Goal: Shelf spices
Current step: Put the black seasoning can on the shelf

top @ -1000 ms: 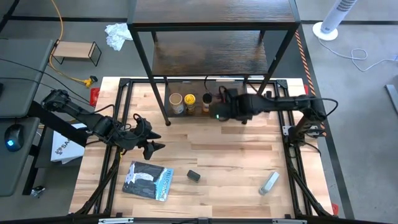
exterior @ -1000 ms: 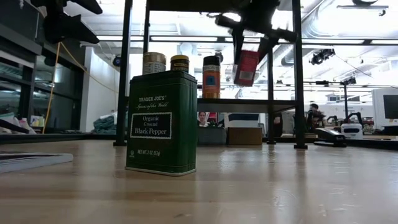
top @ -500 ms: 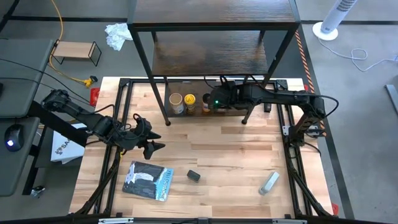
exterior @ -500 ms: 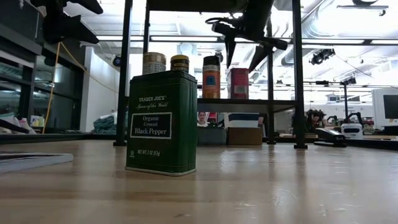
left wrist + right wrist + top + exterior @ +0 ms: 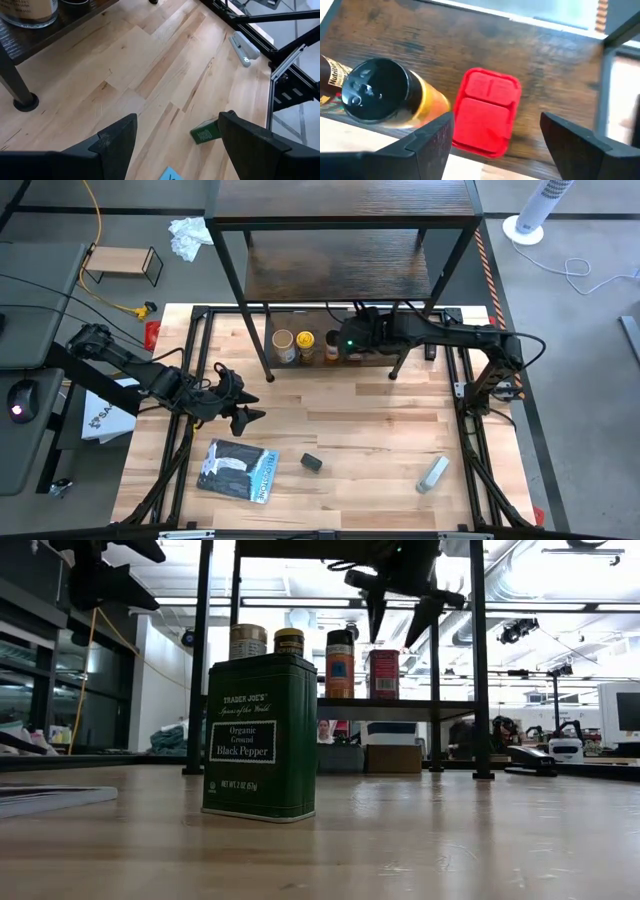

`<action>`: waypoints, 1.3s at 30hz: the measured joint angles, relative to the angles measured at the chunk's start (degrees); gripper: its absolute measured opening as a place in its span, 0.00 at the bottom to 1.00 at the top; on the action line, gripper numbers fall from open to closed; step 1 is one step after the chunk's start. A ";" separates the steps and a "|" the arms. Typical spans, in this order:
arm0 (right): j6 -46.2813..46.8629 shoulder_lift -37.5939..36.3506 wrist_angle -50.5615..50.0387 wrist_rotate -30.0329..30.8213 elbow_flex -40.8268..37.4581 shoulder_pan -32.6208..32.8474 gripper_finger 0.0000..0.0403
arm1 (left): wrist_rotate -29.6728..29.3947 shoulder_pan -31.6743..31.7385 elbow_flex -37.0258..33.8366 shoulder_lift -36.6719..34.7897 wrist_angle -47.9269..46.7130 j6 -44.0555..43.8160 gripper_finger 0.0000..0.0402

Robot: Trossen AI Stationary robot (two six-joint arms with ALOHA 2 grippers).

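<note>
Shelf [image 5: 330,275] stands at the bench's [image 5: 380,430] far edge. Four spices sit in a row on its lowest board: tan-lid jar [image 5: 284,344], yellow-lid jar [image 5: 305,342], brown jar [image 5: 340,664], red tin [image 5: 486,111]. Right gripper [image 5: 402,620] hangs just above the red tin, fingers spread, holding nothing. Black-pepper tin [image 5: 311,463] stands on the bench, well apart from the shelf. Left gripper [image 5: 243,397] is open over the bench, near the shelf's leg.

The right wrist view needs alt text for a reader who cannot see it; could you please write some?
The right end effector hangs open above a red spice container standing on the dark wood-grain shelf, touching nothing. Beside the red one stands a black-lidded orange spice jar.
</note>
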 joint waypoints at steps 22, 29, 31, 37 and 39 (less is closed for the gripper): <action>6.24 -0.02 -2.48 0.56 2.94 33.90 0.73 | 21.64 -10.31 2.67 14.29 7.38 6.64 0.69; 4.36 1.42 14.26 0.83 -2.48 40.02 0.73 | 17.20 -15.07 10.15 26.54 6.03 21.35 0.69; 3.01 3.85 16.94 0.16 -2.38 39.98 0.73 | 13.23 -15.71 12.22 29.19 6.13 26.49 0.69; -6.60 12.51 26.39 -8.00 -0.70 39.16 0.73 | 5.88 -14.81 16.83 34.90 6.27 39.35 0.69; -7.81 14.97 27.19 -8.08 0.21 38.97 0.73 | 6.07 -14.12 17.86 35.80 5.90 38.96 0.69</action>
